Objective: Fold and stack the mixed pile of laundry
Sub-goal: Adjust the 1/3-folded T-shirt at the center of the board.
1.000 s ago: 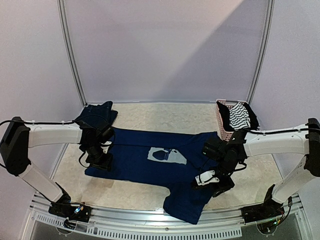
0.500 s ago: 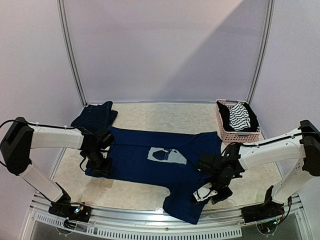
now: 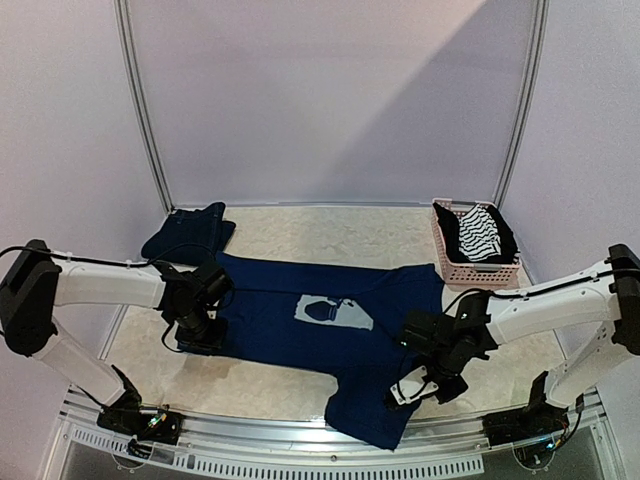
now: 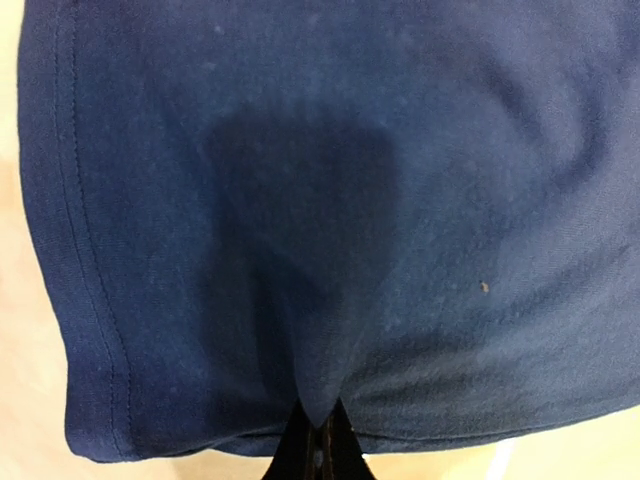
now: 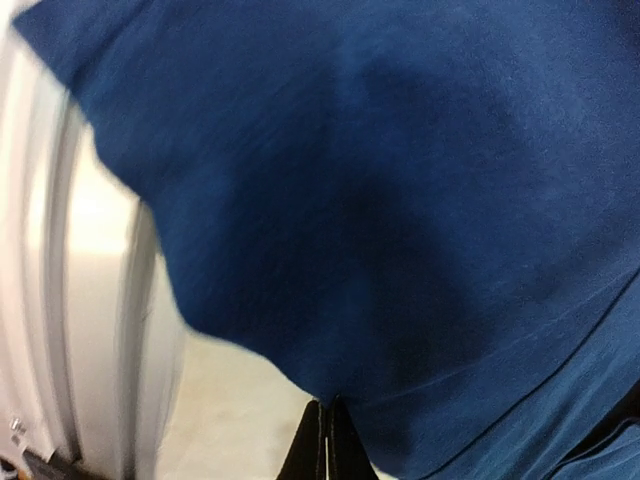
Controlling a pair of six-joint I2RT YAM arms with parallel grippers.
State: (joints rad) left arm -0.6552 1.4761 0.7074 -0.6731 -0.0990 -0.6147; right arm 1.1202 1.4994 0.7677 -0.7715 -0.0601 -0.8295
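Observation:
The large navy T-shirt (image 3: 290, 325) lies spread across the table, its pale print (image 3: 335, 312) facing up. My left gripper (image 3: 202, 342) is at the shirt's left near edge and is shut on a pinch of its fabric (image 4: 320, 395); the hem runs along the left of the left wrist view. My right gripper (image 3: 418, 385) is at the shirt's near right part, shut on a fold of the cloth (image 5: 345, 385). The dark denim piece (image 3: 190, 230) lies at the back left. The striped piece (image 3: 482, 232) sits in the pink basket (image 3: 447, 262).
The pink basket stands at the back right, close behind my right arm. The table's silver front rail (image 3: 300, 445) runs just below the shirt's hanging corner (image 3: 365, 425) and shows as the rail (image 5: 45, 300) in the right wrist view. Bare beige tabletop (image 3: 330, 232) lies behind the shirt.
Both grippers have gone from open to shut on the T-shirt. The right arm dropped and moved toward the near edge; the left gripper shifted slightly nearer.

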